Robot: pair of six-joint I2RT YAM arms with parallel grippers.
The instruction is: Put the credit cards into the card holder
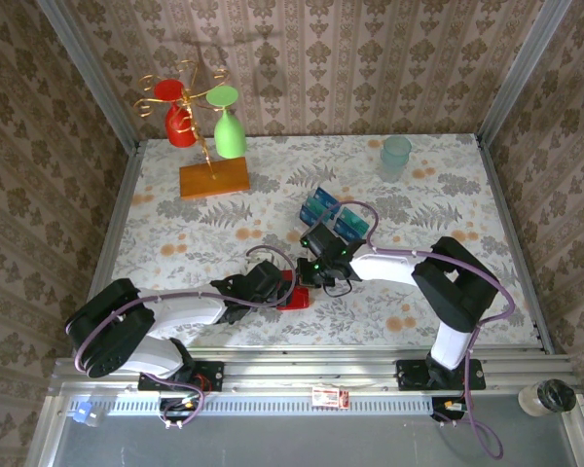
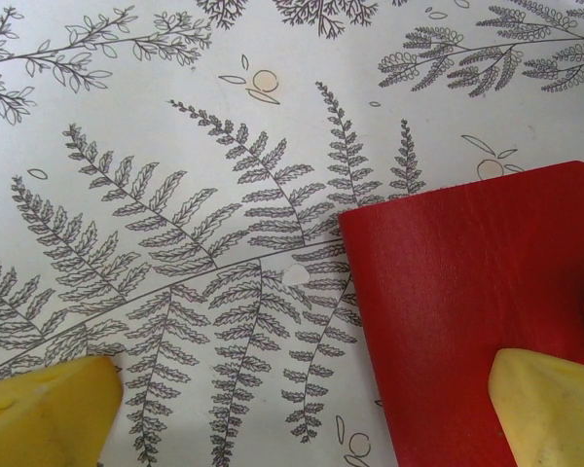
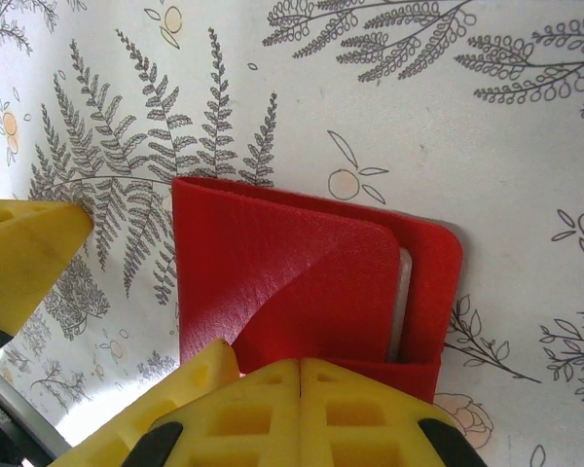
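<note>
Two grippers flank the red wallet (image 3: 292, 272). Spread wide, the left gripper (image 2: 302, 375) holds nothing; the wallet lies flat under one finger (image 2: 550, 409), with bare table (image 2: 175, 126) between the jaws. Closed tight, the right gripper (image 3: 302, 379) meets the wallet's near edge; whether it pinches that edge I cannot tell. Blue cards (image 1: 320, 205) stand beyond the right gripper, close to it.

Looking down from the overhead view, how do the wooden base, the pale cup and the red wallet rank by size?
1. the wooden base, largest
2. the pale cup
3. the red wallet, smallest as seen, but it is partly covered, so its place is unsure
</note>
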